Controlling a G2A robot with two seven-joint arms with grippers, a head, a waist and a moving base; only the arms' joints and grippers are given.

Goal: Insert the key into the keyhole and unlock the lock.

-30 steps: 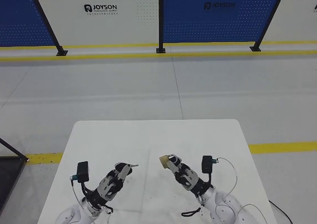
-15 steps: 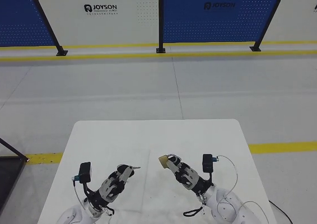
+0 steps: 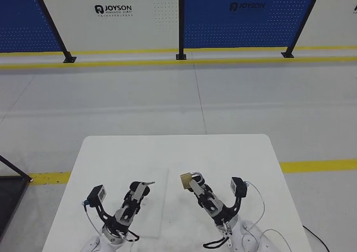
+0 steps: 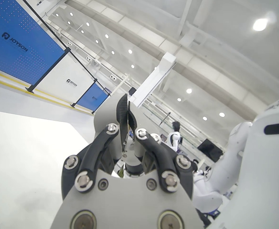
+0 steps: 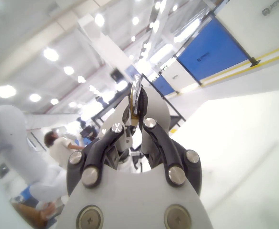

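Both forearms have drawn in toward the bottom middle of the top view since a second ago, so they now stand steeper. The two wrist cameras sit a little lower in the frame. What I hold has barely shifted.

My left fingers (image 3: pixel 137 191) are closed on the small silver metal key (image 3: pixel 147 184). They sit in the lower left part of the top view, above the near part of the white desk (image 3: pixel 166 151). The key's thin blade sticks out past the fingertips toward the right of the frame. In the left wrist view, the two dark pads (image 4: pixel 121 114) are pressed together with the key (image 4: pixel 129 107) seen edge-on between them.

My right fingers (image 3: pixel 198 188) are clamped on the brass padlock with a silver shackle (image 3: pixel 185 181), lower middle of the top view, just right of the key. In the right wrist view, the padlock (image 5: pixel 135 96) stands edge-on between the fingers (image 5: pixel 155 107), its bright rounded top above them and its yellow body pinched lower down.

Key and padlock are at about the same height in the top view and face each other. They are near but not touching, with a strip of bare desk showing between them. The key is not yet in the keyhole, and I cannot make out the keyhole itself.
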